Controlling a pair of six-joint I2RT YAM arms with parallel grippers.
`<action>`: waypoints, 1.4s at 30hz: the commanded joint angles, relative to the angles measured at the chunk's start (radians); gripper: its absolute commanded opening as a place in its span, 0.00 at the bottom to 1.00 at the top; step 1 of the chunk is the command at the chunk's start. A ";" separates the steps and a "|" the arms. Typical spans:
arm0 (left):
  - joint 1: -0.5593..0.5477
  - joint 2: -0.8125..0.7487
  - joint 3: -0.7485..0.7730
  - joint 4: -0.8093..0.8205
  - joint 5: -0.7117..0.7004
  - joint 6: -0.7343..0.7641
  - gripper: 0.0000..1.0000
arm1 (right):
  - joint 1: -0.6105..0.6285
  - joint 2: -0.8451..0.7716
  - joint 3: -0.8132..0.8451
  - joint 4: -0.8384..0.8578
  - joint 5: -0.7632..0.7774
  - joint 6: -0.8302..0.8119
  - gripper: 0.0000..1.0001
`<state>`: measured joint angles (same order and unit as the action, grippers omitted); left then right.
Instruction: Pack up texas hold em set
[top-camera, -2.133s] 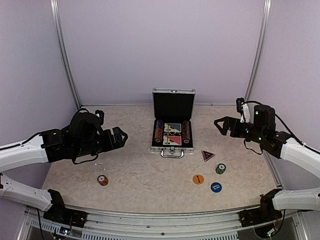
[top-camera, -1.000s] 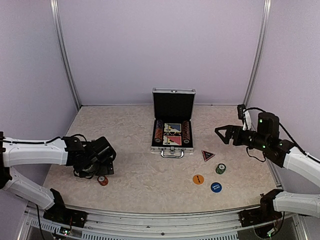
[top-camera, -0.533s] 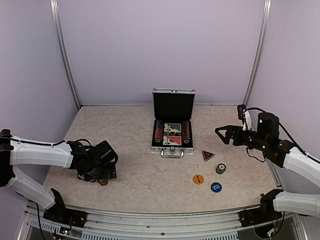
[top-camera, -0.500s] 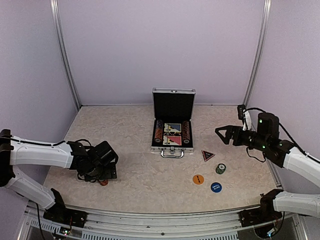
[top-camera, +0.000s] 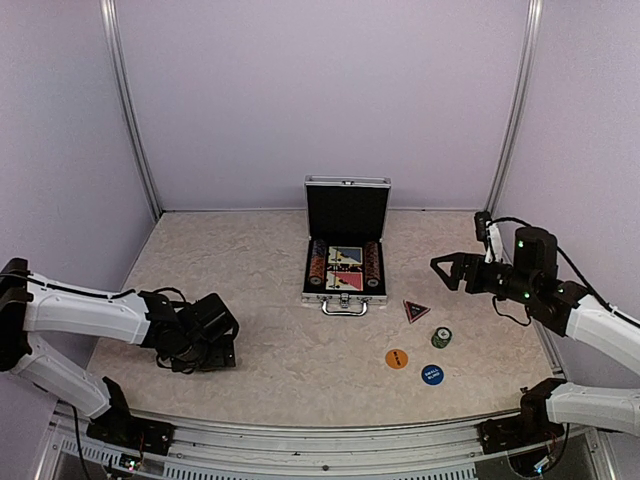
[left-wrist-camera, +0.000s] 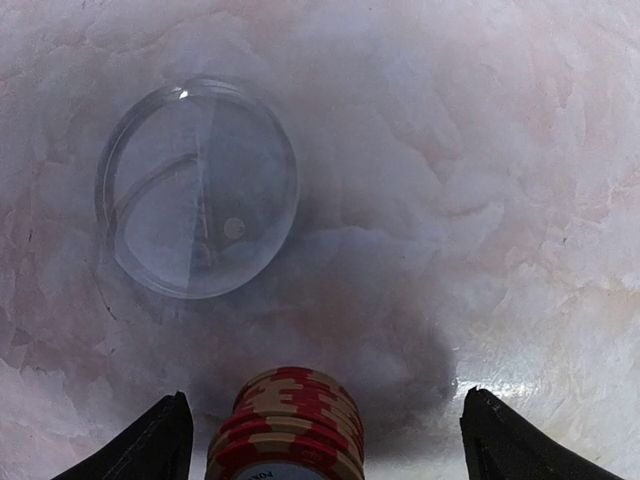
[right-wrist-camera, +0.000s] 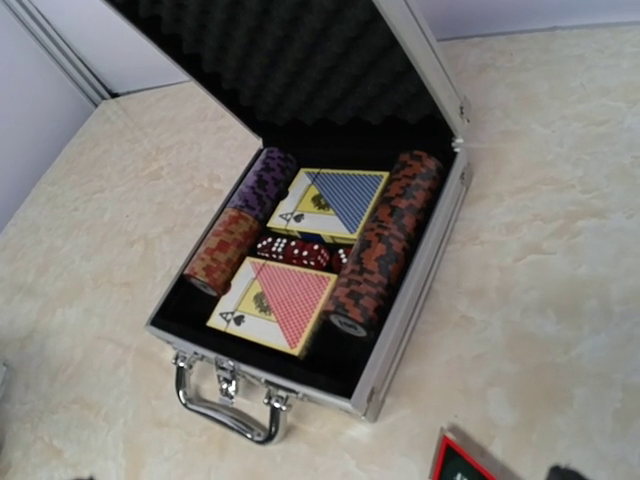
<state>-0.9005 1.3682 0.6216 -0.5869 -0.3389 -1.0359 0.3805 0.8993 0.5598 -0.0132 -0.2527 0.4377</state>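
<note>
We see the left arm stretched low across the left side of the table (top-camera: 280, 350), its wrist bent down so that the left gripper (left-wrist-camera: 325, 420) points at the surface; its dark fingers (left-wrist-camera: 155, 445) stand spread wide on either side of a red chip stack (left-wrist-camera: 288, 412), the right one clearly apart from the chips, so the tool is released and not clamped; a clear round lid (left-wrist-camera: 198, 188) lies flat just beyond the stack. The right arm is raised at the right side, forearm level; the right gripper (top-camera: 446, 270) hangs above the table with its jaws parted and nothing between them, aimed toward the silver case (top-camera: 345, 292). The case sits at the middle of the table, lid upright, handle (right-wrist-camera: 228, 402) toward the arms; inside we see two card decks (right-wrist-camera: 275, 305), dark dice (right-wrist-camera: 290, 252) between them, and chip rolls (right-wrist-camera: 385, 245) along both sides. Near the case's right front corner lies the triangular marker (top-camera: 416, 310); nearer the arms, a green chip stack (top-camera: 441, 337), an orange disc (top-camera: 397, 358) and a blue disc (top-camera: 432, 375) lie apart from one another.
</note>
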 joint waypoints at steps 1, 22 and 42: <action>-0.008 0.012 -0.010 0.022 0.008 -0.016 0.92 | 0.006 -0.004 -0.014 0.007 0.007 -0.008 0.97; -0.005 0.046 -0.014 0.041 0.014 -0.007 0.85 | 0.005 -0.007 -0.014 0.004 0.009 -0.009 0.96; -0.016 0.046 -0.020 0.047 0.047 -0.004 0.75 | 0.005 -0.002 -0.014 0.004 0.009 -0.009 0.96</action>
<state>-0.9054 1.3933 0.6079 -0.5682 -0.3420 -1.0405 0.3805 0.8993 0.5568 -0.0139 -0.2497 0.4370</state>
